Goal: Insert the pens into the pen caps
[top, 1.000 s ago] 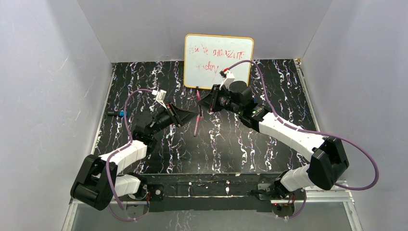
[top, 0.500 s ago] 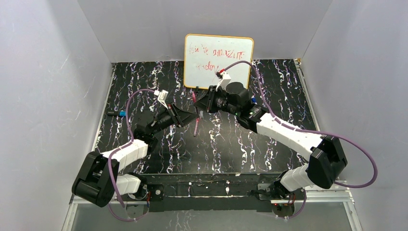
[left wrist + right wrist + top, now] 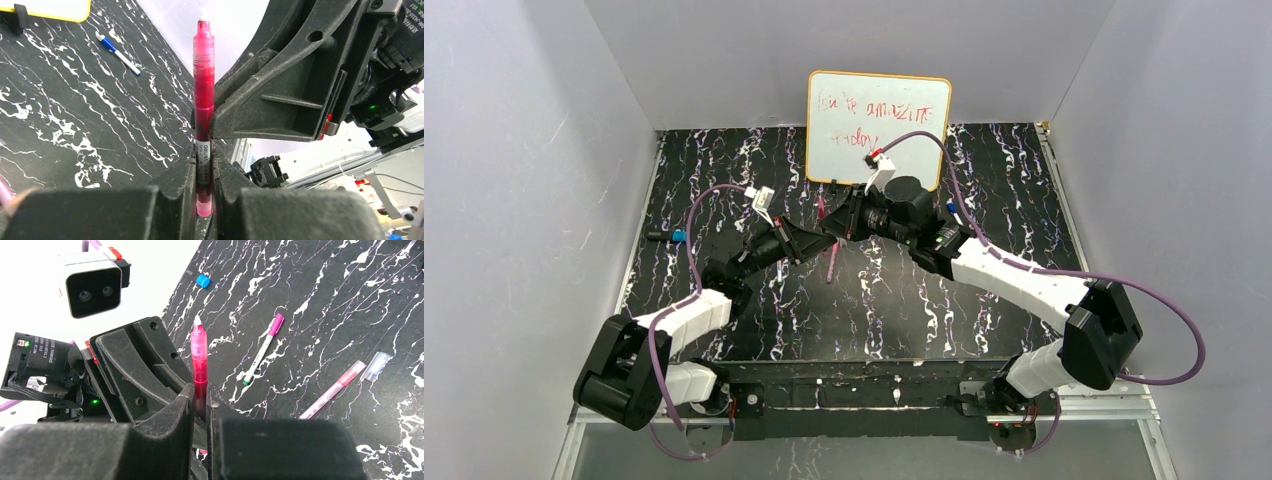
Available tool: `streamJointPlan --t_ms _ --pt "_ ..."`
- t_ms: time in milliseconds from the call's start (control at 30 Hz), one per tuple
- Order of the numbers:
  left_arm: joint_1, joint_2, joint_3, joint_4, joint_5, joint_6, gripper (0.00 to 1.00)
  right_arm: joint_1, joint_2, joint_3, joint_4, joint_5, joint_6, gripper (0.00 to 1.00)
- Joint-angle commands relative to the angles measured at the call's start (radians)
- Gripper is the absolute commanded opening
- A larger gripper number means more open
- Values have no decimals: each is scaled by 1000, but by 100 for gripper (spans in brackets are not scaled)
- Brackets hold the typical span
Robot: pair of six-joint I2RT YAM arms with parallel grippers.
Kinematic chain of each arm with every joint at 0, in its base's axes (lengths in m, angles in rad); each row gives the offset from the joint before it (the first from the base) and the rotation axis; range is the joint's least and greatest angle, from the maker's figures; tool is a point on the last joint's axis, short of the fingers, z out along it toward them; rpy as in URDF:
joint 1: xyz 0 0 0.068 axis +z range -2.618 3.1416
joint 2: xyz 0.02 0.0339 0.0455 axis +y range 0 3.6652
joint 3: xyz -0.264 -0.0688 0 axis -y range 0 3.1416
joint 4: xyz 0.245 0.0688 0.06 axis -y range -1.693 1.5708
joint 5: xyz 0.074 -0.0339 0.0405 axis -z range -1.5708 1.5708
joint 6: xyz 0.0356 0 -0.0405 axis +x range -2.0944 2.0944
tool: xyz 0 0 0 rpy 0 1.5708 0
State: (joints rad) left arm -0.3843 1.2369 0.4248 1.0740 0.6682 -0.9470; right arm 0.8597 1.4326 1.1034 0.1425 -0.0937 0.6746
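Where both arms (image 3: pixel 686 318) (image 3: pixel 1014 280) meet, jaws clamp pink pen (image 3: pixel 204 95).

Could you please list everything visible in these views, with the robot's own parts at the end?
held pen: 1, pink, upright, gripped by both pincers
loose pen: 1, pink, lying on the table
purple-capped pen: 1, white, lying on the table
blue-ended pen: 1, white, on the table near the whiteboard
blue cap: 1, blue, near the table's left edge
clear cap: 1, see-through, beside the loose pen
whiteboard: 1, white with yellow rim, at the back wall
table: 1, black with white veins
left pincer: 1, black, shut on the held pen's lower end
right pincer: 1, black, shut on the held pen
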Motion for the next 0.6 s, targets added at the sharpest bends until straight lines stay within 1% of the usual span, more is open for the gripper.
streamJointPlan --t_ms 0,133,167,200,233,267,300,333,400,467,567 --pt "2 -1 34 14 20 7 0 9 -4 41 69 15 3 16" --pt "2 -8 25 11 18 7 0 9 -10 41 63 32 -4 16" --pt "2 -12 23 7 18 8 0 9 -10 44 56 41 -4 20" --pt "2 -14 21 0 20 10 0 9 -9 50 44 52 -5 26" --pt "2 -16 18 -13 22 15 0 9 -8 58 26 68 -7 34" --pt "2 -19 17 -37 21 27 0 9 -8 66 4 106 -11 45" --pt "2 -25 19 -82 16 47 0 9 -15 72 -23 163 -19 56" --pt "3 -35 23 -141 6 74 0 4 -28 71 -44 208 -28 62" --pt "7 -73 33 -275 -45 135 0 -18 -75 44 -49 266 -49 67" --pt "16 -122 51 -440 -112 213 0 -51 -124 6 -48 293 -58 71" --pt "57 -182 64 -625 -183 287 0 -136 -147 -26 -105 246 -52 72"
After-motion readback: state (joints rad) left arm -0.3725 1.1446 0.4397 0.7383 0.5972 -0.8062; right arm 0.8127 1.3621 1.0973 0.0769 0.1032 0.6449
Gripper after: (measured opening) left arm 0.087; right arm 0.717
